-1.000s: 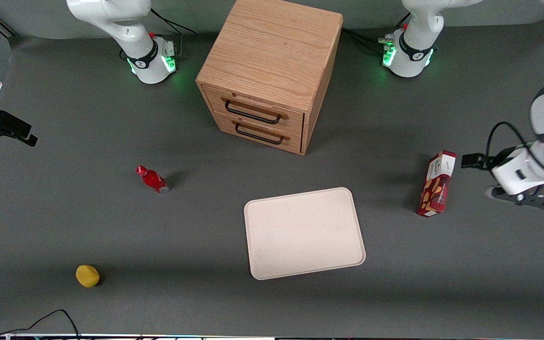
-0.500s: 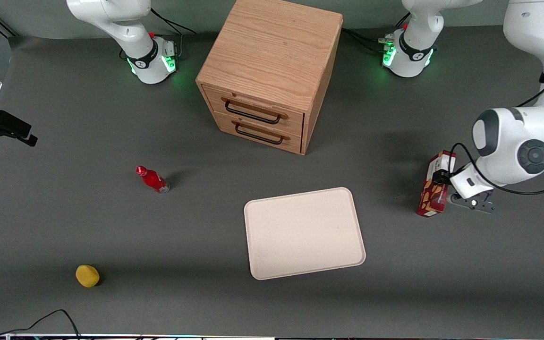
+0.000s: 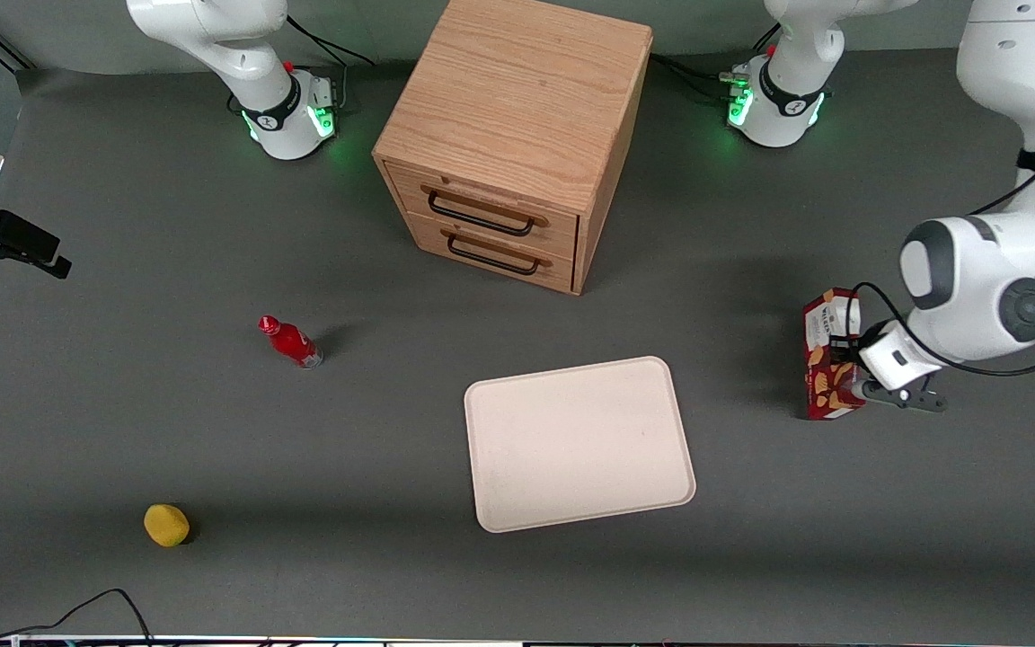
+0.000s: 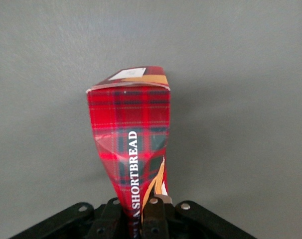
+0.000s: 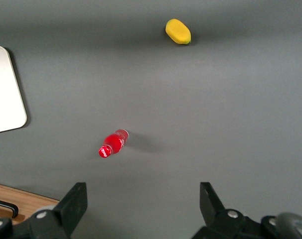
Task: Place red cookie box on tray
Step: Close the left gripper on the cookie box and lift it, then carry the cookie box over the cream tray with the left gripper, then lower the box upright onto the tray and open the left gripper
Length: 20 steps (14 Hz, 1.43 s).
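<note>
Your gripper point(image 3: 848, 370) sat low at the working arm's end of the table, its fingers point(image 4: 152, 211) pinched on the red cookie box point(image 3: 827, 364), squeezing the cardboard so the box's plaid side buckled inward near the grip. The box stood on the grey table point(image 3: 122, 404) well apart from the tray point(image 3: 579, 444), which lay flat in front of the wooden drawer cabinet point(image 3: 517, 135); toward the parked arm's end you had a small red bottle point(image 3: 291, 341) and, nearer the front camera, a yellow lemon-like object point(image 3: 166, 525)
</note>
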Available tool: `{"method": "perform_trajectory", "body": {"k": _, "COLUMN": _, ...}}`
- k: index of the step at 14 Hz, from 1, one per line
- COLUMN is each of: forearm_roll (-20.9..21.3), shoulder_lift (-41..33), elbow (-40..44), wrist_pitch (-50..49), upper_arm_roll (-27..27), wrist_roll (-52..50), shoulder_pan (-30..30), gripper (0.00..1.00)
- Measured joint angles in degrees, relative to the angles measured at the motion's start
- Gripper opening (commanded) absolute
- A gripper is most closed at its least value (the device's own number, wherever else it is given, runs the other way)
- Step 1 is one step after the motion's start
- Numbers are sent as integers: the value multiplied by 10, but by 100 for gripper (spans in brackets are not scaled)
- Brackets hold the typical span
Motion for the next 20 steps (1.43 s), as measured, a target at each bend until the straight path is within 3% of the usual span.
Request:
{"method": "perform_trajectory", "body": {"k": 4, "forearm_roll": -4, "shoulder_lift": -17, "elbow": 173, "wrist_pitch": -188, "upper_arm_roll": -32, "wrist_roll": -150, "shoulder_pan": -1, "gripper": 0}}
{"method": "perform_trajectory", "body": {"k": 7, "forearm_roll": -2, "shoulder_lift": -17, "elbow": 208, "wrist_pitch": -196, "upper_arm_roll": -125, "wrist_roll": -328, "shoulder_pan": -5, "gripper": 0}}
{"method": "perform_trajectory", "body": {"k": 9, "forearm_roll": 10, "shoulder_lift": 4, "elbow": 207, "wrist_pitch": -144, "upper_arm_roll": -182, "wrist_roll": -429, "shoulder_pan": -15, "gripper": 0}}
{"method": "perform_trajectory", "body": {"k": 11, "forearm_roll": 55, "shoulder_lift": 48, "elbow": 204, "wrist_pitch": -68, "upper_arm_roll": -221, "wrist_roll": -491, "shoulder_pan": -25, "gripper": 0}}
{"method": "perform_trajectory", "body": {"k": 14, "forearm_roll": 170, "shoulder_lift": 142, "elbow": 201, "wrist_pitch": 30, "upper_arm_roll": -241, "wrist_roll": -548, "shoulder_pan": -32, "gripper": 0}}
{"method": "perform_trajectory", "body": {"k": 15, "forearm_roll": 201, "shoulder_lift": 171, "elbow": 201, "wrist_pitch": 52, "upper_arm_roll": -242, "wrist_roll": -562, "shoulder_pan": -33, "gripper": 15}}
{"method": "perform_trajectory", "body": {"k": 16, "forearm_roll": 224, "shoulder_lift": 195, "elbow": 202, "wrist_pitch": 69, "upper_arm_roll": -243, "wrist_roll": -572, "shoulder_pan": -33, "gripper": 75}}
{"method": "perform_trajectory", "body": {"k": 17, "forearm_roll": 235, "shoulder_lift": 211, "elbow": 203, "wrist_pitch": 86, "upper_arm_roll": -245, "wrist_roll": -578, "shoulder_pan": -34, "gripper": 100}}
{"method": "perform_trajectory", "body": {"k": 20, "forearm_roll": 243, "shoulder_lift": 218, "elbow": 210, "wrist_pitch": 93, "upper_arm_roll": -246, "wrist_roll": -583, "shoulder_pan": -35, "gripper": 100}}
